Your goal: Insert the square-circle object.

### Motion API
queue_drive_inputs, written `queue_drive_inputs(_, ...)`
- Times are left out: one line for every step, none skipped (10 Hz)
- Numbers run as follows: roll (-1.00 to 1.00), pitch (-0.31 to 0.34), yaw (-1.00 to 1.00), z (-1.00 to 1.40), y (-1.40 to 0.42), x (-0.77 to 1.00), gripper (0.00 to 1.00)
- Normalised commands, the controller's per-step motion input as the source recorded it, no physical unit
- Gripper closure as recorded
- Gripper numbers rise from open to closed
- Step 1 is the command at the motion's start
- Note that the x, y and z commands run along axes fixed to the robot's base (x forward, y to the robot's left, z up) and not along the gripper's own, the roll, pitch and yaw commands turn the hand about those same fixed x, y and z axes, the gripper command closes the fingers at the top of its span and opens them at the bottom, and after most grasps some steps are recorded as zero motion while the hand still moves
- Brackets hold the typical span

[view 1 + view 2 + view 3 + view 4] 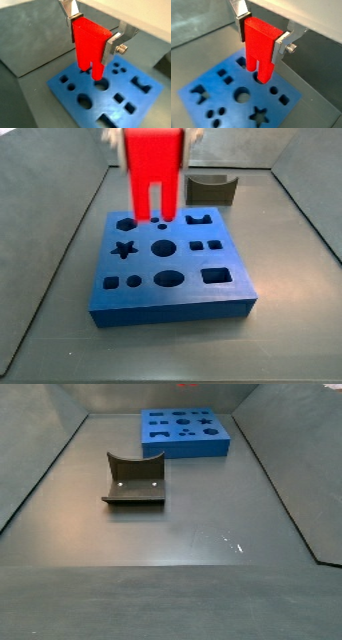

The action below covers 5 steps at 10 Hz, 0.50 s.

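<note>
The square-circle object [90, 50] is a bright red block with two prongs pointing down. My gripper [93, 39] is shut on its solid body, one silver finger [112, 47] on each side; both wrist views show this [261, 36]. The red block [259, 50] hangs upright over the blue board [73, 107] with its prong tips well above the board's holes. In a side view the red block [154, 173] is over the back row of the blue board [174, 308], with the gripper [154, 133] at the picture's edge.
The dark fixture [210, 188] stands behind the board in one side view and in mid-floor [134, 484] in front of the blue board [187, 446] in the other. Grey walls enclose the floor. The board has several differently shaped holes.
</note>
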Motion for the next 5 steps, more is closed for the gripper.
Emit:
queue_drive_inputs(-0.23, -0.049, 0.00, -0.61, -0.30, -0.35, 1.00)
queue_drive_inputs(-0.25, -0.064, 0.00, -0.57, -0.20, -0.38, 1.00)
queue_drive_inputs(-0.12, -0.096, -0.07, -0.77, -0.21, -0.30, 1.00)
queue_drive_inputs(0.01, -0.020, -0.28, -0.67, -0.13, -0.12, 1.00)
queue_drive_inputs(0.05, -0.013, -0.26, -0.64, -0.19, -0.16, 1.00)
